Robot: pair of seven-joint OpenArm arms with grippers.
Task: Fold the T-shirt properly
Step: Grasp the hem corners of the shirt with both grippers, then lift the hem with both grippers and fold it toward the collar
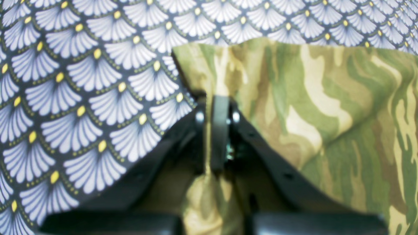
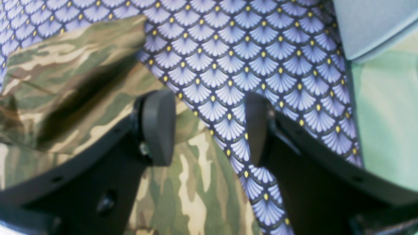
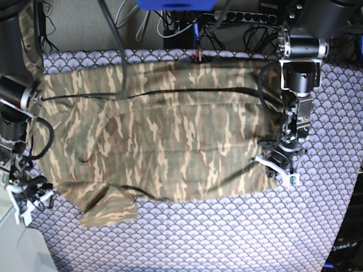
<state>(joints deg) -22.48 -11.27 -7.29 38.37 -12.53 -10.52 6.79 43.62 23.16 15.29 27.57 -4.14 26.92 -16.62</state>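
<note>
The camouflage T-shirt point(image 3: 170, 130) lies spread wide over the table, with one short sleeve point(image 3: 108, 207) jutting out at the front left. My left gripper point(image 1: 218, 104) is shut on a pinch of the T-shirt point(image 1: 310, 114) at its side edge, and a fold of cloth bunches between the fingers. In the base view that gripper point(image 3: 278, 165) sits at the shirt's right front corner. My right gripper point(image 2: 209, 127) is open, one finger point(image 2: 158, 127) over the T-shirt point(image 2: 65, 81) edge, the other over bare patterned cloth. In the base view it point(image 3: 27, 195) hovers by the left sleeve.
A purple-grey fan-scale cloth point(image 3: 227, 232) covers the table under the shirt. Its edge point(image 2: 351, 98) shows at the right of the right wrist view, with pale floor beyond. Black cables point(image 3: 170, 92) trail across the shirt's upper part, and more wiring clutters the back.
</note>
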